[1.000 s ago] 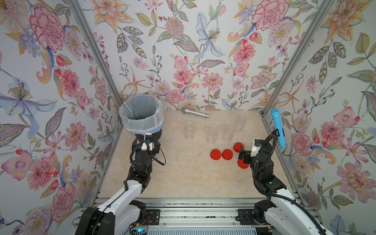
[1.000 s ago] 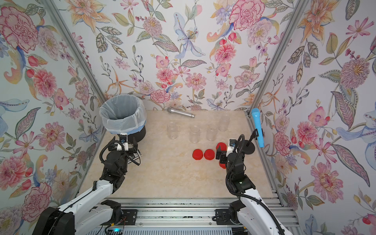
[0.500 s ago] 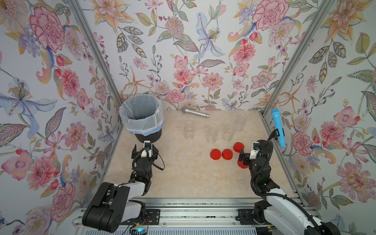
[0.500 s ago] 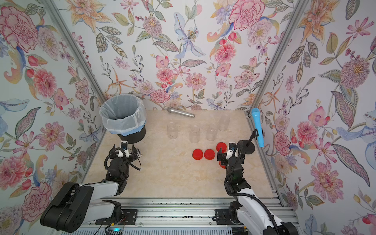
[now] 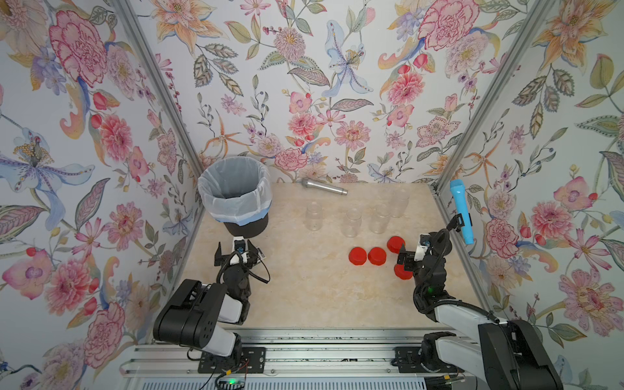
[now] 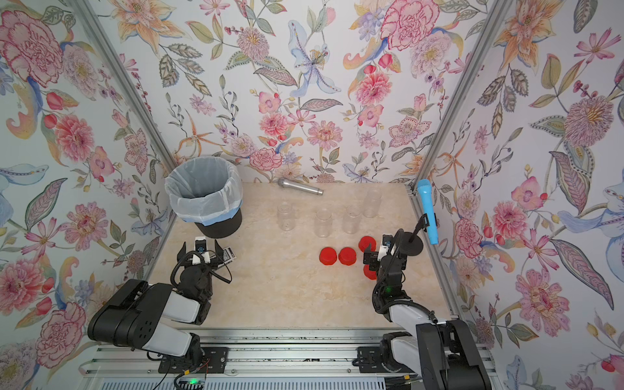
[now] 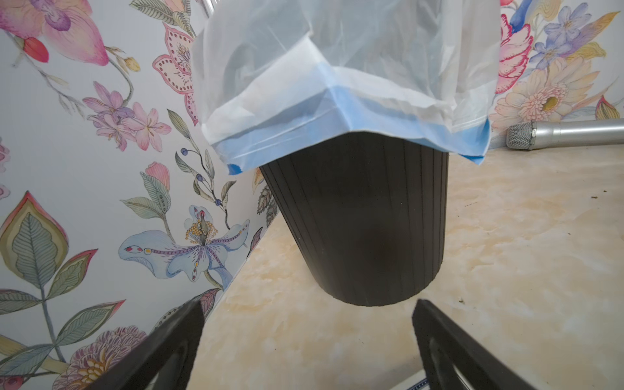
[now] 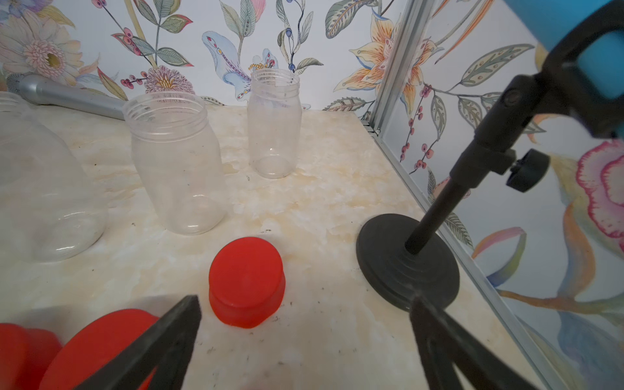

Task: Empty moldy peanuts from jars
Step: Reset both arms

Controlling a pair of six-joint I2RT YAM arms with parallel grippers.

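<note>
Several clear jars (image 5: 352, 224) stand upright in a loose row at the back of the table, lids off, and they look empty. No moldy peanuts show in any view. Several red lids (image 5: 357, 255) lie in front of the jars. My left gripper (image 5: 237, 251) is open just in front of the black bin (image 5: 246, 227). In the left wrist view the left gripper (image 7: 307, 304) has the black bin ahead between its fingers. My right gripper (image 5: 418, 255) is open among the lids. In the right wrist view a red lid (image 8: 246, 277) lies just ahead of the right gripper (image 8: 304, 300).
The bin is lined with a white bag (image 5: 234, 189) and stands at the back left. A silver microphone (image 5: 324, 186) lies along the back wall. A blue microphone (image 5: 460, 209) on a black stand (image 8: 405, 260) stands by the right wall, close to my right gripper.
Both arms have folded down and drawn back toward the front rail. The left gripper has slid a little away from the bin. Both grippers stay open and nothing on the table has moved.
</note>
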